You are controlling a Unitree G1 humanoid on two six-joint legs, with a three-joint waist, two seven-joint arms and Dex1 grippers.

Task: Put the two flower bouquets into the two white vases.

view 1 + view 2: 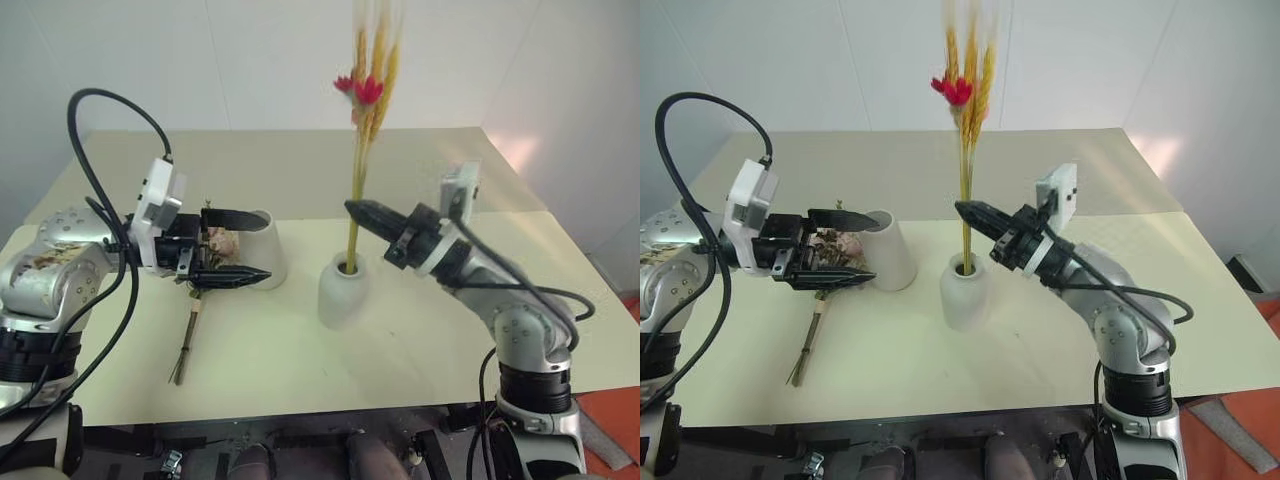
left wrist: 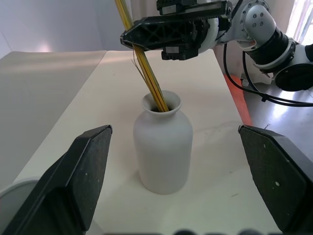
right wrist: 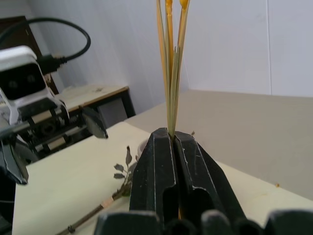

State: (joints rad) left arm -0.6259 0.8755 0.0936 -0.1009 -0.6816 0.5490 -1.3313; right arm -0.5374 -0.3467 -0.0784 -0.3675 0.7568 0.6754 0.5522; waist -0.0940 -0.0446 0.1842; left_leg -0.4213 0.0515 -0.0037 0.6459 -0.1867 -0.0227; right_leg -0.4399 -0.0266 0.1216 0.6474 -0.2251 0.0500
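Right gripper (image 1: 352, 209) clamped on wheat bunch (image 1: 965, 190), stems already down in short vase (image 1: 342, 288) (not released). Left gripper (image 1: 242, 246) gaped wide, empty, near tall vase (image 1: 891, 249). Roses (image 1: 822, 300) lay at left, still to do.

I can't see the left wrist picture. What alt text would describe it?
A short white vase with a narrow neck stands on a pale table, yellow wheat stalks leaning out of its mouth. The right pincer pinches the stalks above it; the left pincer's black fingers stand wide open, framing the vase.
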